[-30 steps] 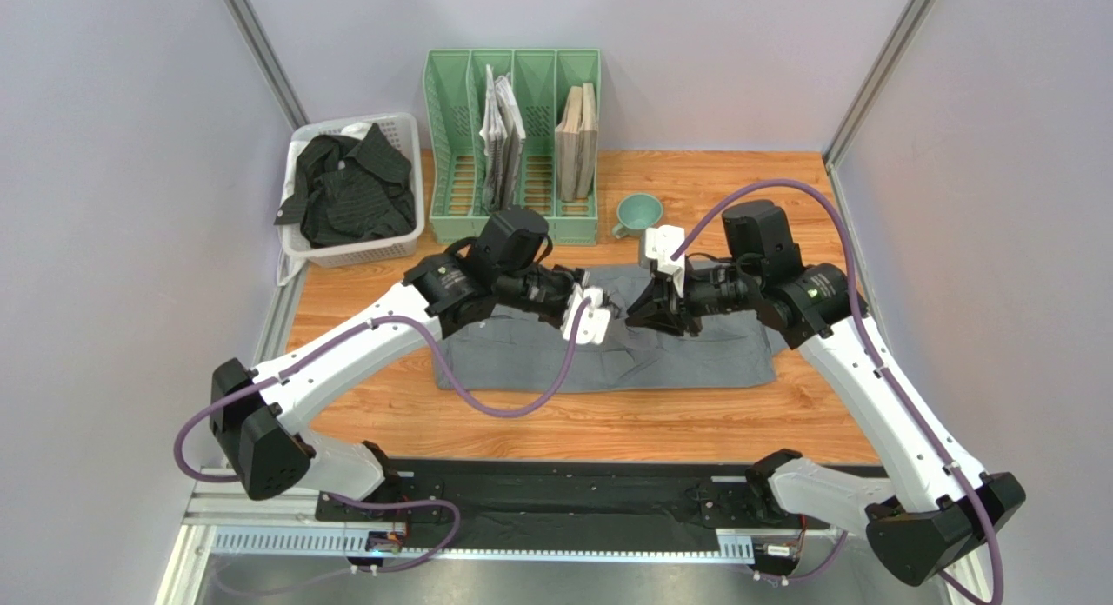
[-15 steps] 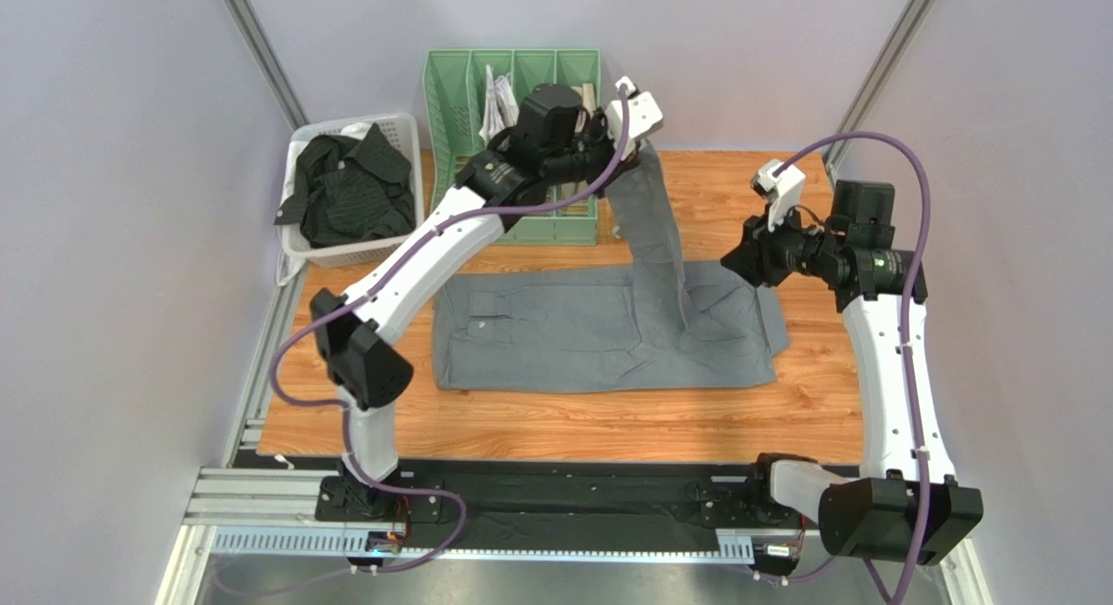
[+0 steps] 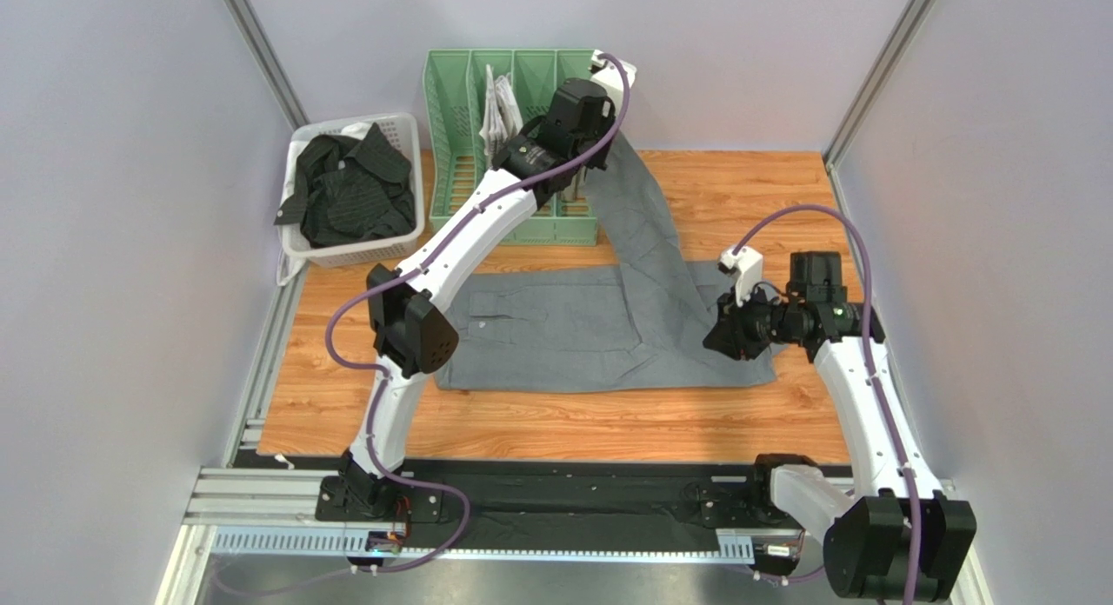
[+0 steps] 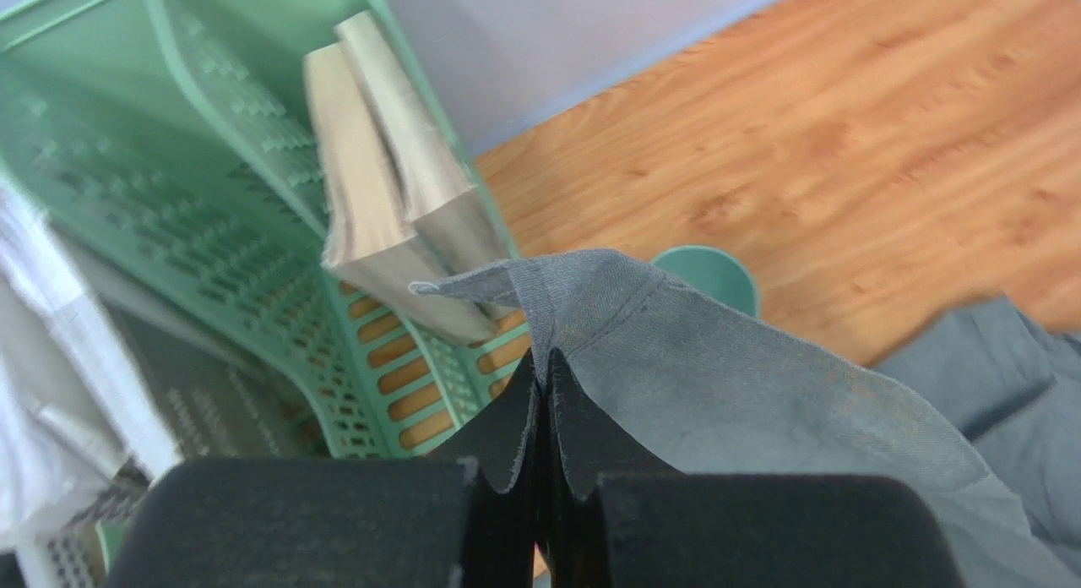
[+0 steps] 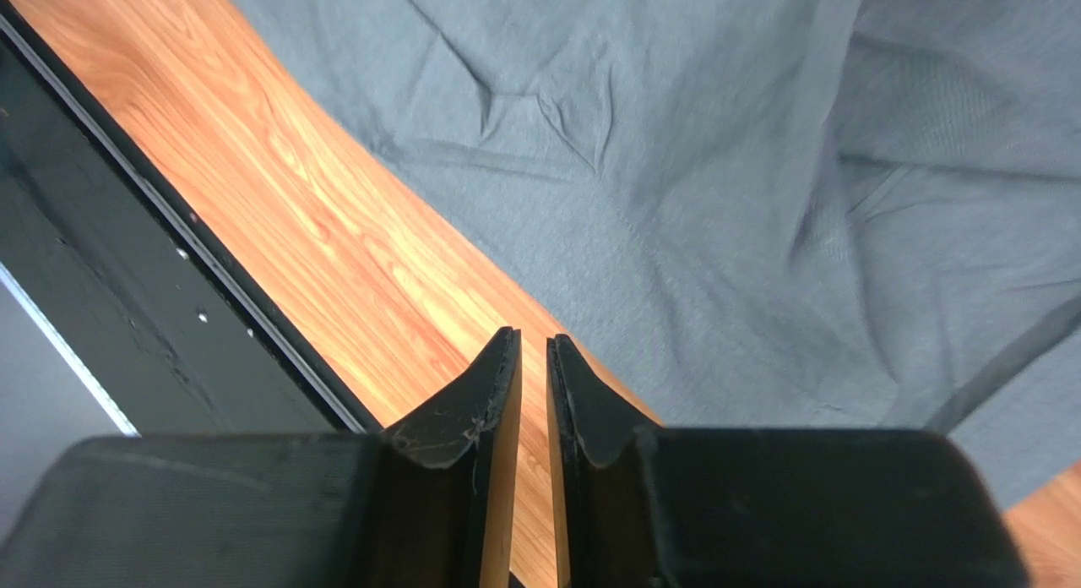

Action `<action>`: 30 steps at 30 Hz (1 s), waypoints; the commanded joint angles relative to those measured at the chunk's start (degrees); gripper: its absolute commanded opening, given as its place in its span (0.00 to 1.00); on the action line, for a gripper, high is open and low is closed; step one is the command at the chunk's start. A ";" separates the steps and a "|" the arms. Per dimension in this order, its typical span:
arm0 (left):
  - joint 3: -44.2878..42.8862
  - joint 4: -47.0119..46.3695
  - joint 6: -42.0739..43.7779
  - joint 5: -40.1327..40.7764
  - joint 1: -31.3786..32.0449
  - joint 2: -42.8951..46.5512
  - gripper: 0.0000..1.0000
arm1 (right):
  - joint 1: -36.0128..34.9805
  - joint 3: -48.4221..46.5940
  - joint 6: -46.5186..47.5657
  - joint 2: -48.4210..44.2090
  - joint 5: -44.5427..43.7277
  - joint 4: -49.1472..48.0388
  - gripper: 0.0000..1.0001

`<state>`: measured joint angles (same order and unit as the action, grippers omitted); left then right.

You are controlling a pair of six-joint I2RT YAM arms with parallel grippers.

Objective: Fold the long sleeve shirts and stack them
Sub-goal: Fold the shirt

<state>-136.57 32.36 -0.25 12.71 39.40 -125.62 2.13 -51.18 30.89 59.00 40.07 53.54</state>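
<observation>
The grey long sleeve shirt [image 3: 575, 331] lies spread on the wooden table. One of its sleeves [image 3: 649, 234] is pulled up and back towards the rack. My left gripper [image 3: 612, 125] is raised high there and shut on the sleeve's cuff [image 4: 558, 290]; in the left wrist view the fingertips [image 4: 546, 392] pinch the cloth. My right gripper [image 3: 716, 342] hovers low at the shirt's right end. In the right wrist view it [image 5: 533, 347] is almost closed, with only a narrow gap and nothing in it, above the shirt's front edge [image 5: 660, 170]. The black striped shirt [image 3: 346, 188] lies bundled in the white basket.
The white basket [image 3: 392, 250] stands at the back left. The green slotted file rack [image 3: 451, 136] with papers and books [image 4: 393, 195] stands at the back centre, right behind my left gripper. A teal cup [image 4: 717, 269] sits beside it under the lifted sleeve.
My left gripper has risen from the shirt's middle to the back, pulling the sleeve up and taut. My right gripper has moved right and then down to the shirt's right end.
</observation>
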 commanded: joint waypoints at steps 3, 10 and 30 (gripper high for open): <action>-2.56 2.27 -5.55 11.12 0.15 0.64 0.00 | -3.69 6.00 -0.31 0.67 -7.19 -13.17 0.16; 5.78 -1.76 -4.76 1.29 0.07 5.99 0.00 | -4.68 6.97 -2.68 9.10 -13.70 -21.28 0.15; 38.38 0.50 39.85 -51.00 -3.09 33.14 0.00 | 7.36 3.02 6.45 11.31 -8.96 -10.23 0.16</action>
<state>-105.19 28.60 19.14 -20.97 38.04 -100.77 7.11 -44.40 30.30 73.82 26.22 35.75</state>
